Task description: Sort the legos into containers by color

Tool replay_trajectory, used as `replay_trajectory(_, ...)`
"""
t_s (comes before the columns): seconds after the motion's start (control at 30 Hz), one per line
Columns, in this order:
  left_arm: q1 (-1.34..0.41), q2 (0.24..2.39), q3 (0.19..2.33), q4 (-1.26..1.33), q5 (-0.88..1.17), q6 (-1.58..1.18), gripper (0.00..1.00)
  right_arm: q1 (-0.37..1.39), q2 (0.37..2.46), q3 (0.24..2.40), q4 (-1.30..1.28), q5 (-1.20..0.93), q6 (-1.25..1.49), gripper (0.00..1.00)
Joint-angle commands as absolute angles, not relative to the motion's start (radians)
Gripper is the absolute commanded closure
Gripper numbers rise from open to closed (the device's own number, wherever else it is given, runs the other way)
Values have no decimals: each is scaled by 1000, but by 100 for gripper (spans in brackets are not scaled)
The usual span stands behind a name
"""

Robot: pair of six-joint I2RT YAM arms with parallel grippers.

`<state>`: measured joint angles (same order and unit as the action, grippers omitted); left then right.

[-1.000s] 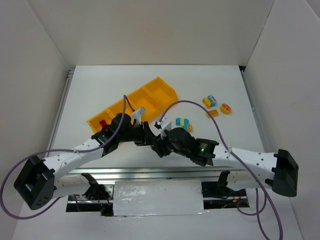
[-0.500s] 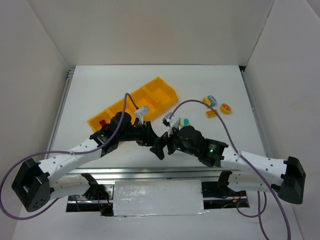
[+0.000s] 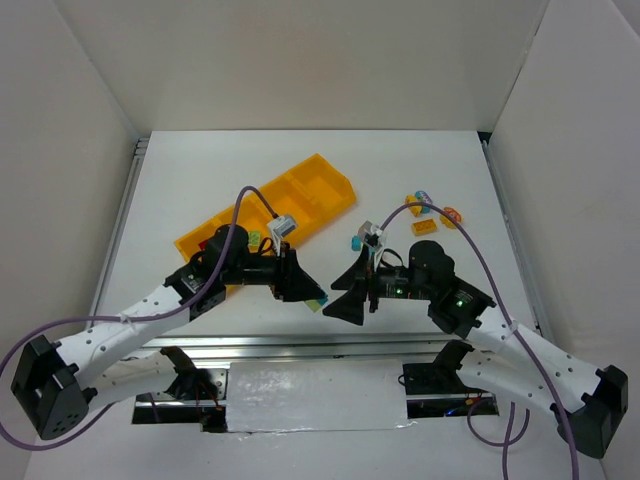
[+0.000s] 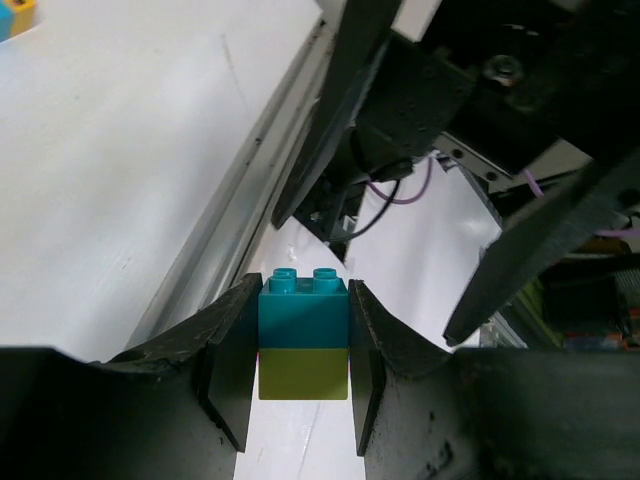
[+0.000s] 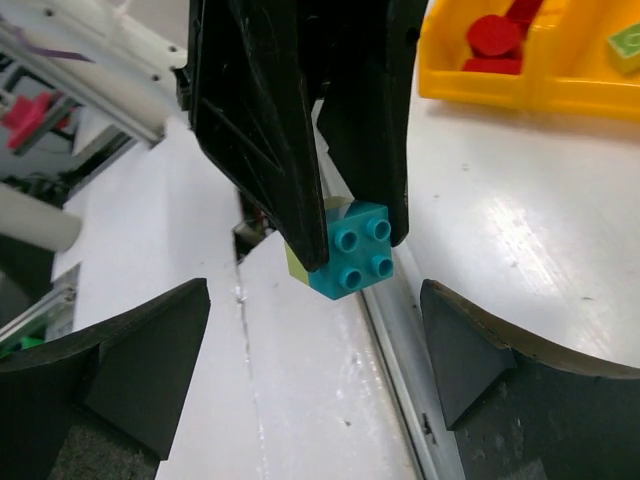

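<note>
Teal-on-green stack (image 4: 303, 335): clamped by left gripper (image 4: 303, 292) over the table's (image 3: 450, 170) near edge. Long axis runs outward, with the teal studded end facing the right gripper (image 5: 315, 300). Its fingers (image 5: 150, 340) gape wide and empty, in line.

- white table (image 3: 200, 170) I work on, kinda glossy
- plain white walls (image 3: 300, 60) boxing it in on three sides
- metal rail (image 3: 260, 346) along the table's near edge
- crinkly silvery sheet (image 3: 310, 395) just below that rail
</note>
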<state>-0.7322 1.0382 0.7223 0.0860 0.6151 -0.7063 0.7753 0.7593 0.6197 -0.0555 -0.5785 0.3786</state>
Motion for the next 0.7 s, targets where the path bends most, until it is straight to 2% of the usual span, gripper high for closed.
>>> replay_trajectory(0.0, -739, 993, 729, 182, 702, -672, 100, 761, 749, 606, 52, -725, 422, 8)
replay_trajectory(0.1, -739, 976, 716, 213, 724, -683, 100, 759, 767, 601, 97, -791, 440, 11)
replay_trajectory(0.3, -739, 959, 692, 282, 775, -722, 100, 759, 784, 592, 143, -778, 454, 18)
replay_trajectory(0.57, -738, 948, 678, 354, 815, -753, 100, 758, 810, 606, 167, -765, 466, 35)
replay_trajectory(0.67, -739, 950, 678, 359, 818, -753, 100, 759, 828, 603, 199, -784, 483, 45)
